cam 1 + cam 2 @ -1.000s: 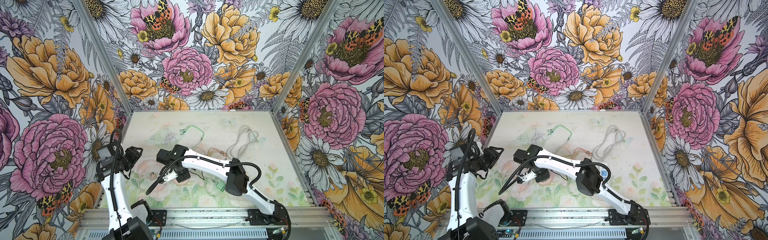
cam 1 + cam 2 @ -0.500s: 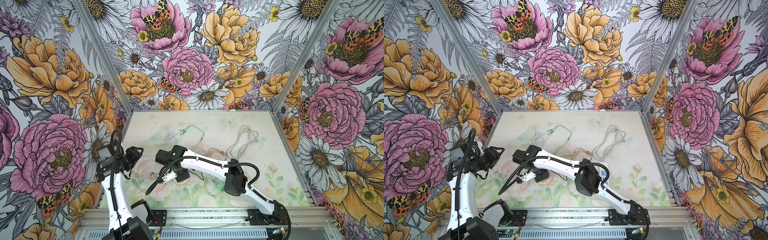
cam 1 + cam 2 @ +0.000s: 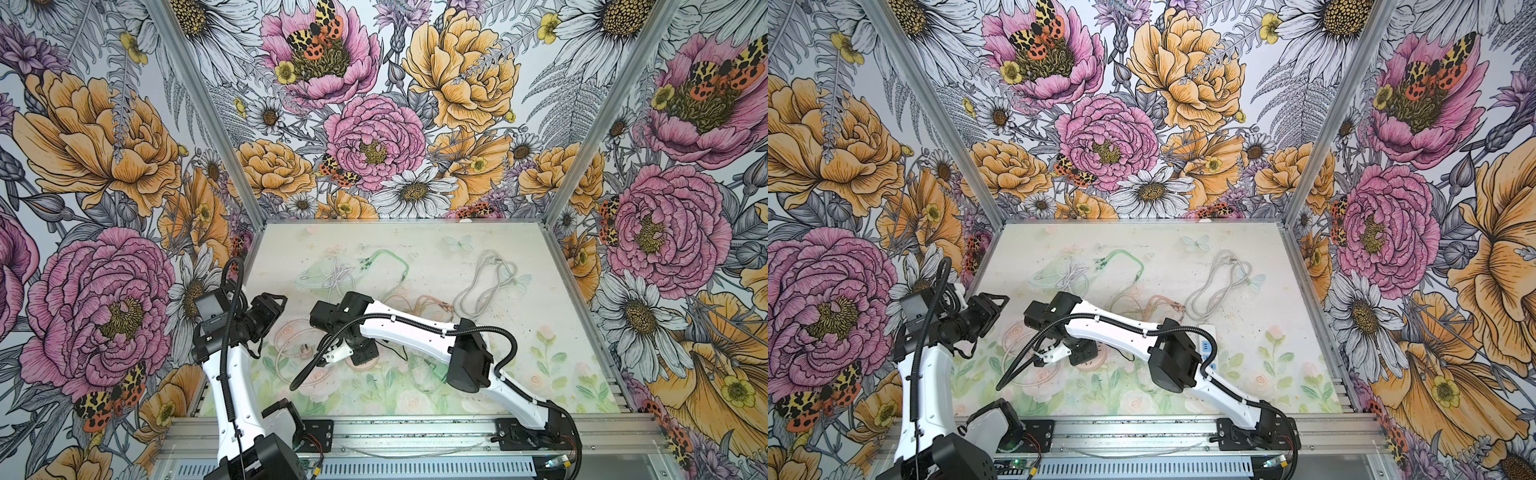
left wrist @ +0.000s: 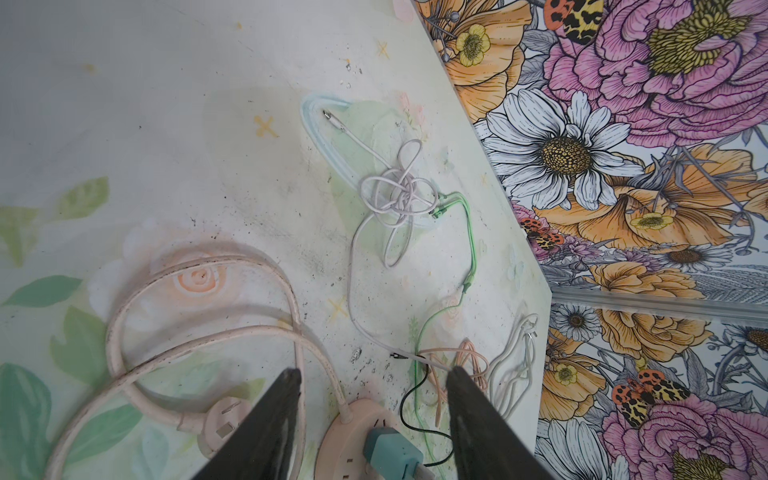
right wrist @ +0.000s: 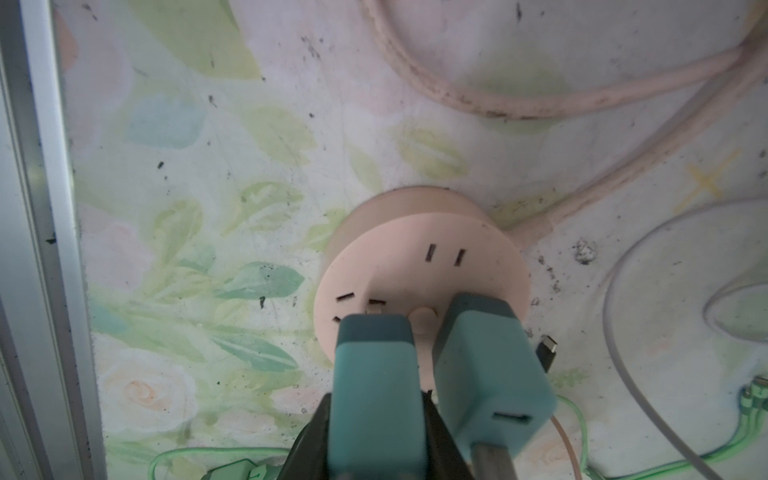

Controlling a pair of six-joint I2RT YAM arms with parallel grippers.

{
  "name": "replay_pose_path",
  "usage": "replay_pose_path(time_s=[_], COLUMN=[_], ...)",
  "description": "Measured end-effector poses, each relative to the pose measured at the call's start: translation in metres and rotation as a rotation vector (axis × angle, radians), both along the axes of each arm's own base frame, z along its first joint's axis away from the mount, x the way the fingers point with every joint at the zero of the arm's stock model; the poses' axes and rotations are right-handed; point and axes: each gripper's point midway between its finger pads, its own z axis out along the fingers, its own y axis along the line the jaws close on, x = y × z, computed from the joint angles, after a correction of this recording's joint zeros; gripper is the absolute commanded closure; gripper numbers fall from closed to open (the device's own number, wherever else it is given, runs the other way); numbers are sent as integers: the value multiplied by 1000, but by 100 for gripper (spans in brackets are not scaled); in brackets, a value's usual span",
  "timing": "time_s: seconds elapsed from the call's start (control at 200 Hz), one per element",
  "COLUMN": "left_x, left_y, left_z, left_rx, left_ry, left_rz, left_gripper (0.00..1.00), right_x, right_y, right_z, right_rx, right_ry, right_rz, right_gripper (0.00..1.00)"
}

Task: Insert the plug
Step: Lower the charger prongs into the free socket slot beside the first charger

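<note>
Your right jaws are closed narrow on the teal plug (image 5: 374, 374). They grip it by its two flat sides, with its front end pointing at the round pink socket (image 5: 424, 257). The plug's nose sits right over the group of three slots on the socket's face. You cannot tell from the wrist view whether the pins have entered the slots, because the plug body hides them. Just beside it, a second teal plug (image 5: 490, 365) stands on the same socket face, with a grey lead at its back end. A pair of slots farther along the face is bare.

In both top views the right arm (image 3: 399, 328) reaches across the middle of the worktop (image 3: 540, 316). It bends down over the socket, which lies in the near left part of the worktop. The left arm (image 3: 232, 365) hangs near the worktop's left edge, apart from the socket. Its jaws stand wide with nothing between them, aimed toward the socket from above.

The socket's thick pink cord (image 4: 124, 316) loops on the worktop beside it. It ends in a pink wall plug (image 4: 220, 424) lying with its pins showing. Farther back lie a knotted white cable (image 4: 395, 195) and a thin green cable (image 4: 469, 232), away from both arms.
</note>
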Motion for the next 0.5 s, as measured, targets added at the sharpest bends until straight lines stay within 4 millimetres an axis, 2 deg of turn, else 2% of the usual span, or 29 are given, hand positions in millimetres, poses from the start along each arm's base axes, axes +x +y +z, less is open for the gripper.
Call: replay_pose_path(time_s=[0.11,0.5], left_x=[0,0], left_y=[0,0], left_z=[0,0], left_rx=[0,0], left_ry=[-1,-1], left_rz=[0,0], left_gripper=[41,41], right_x=[1,2], right_y=[-11,-48], right_z=[-7,-7], right_rx=[-34,-79], right_ry=[-9,-23], right_rz=[-30,-99], right_gripper=[100,100])
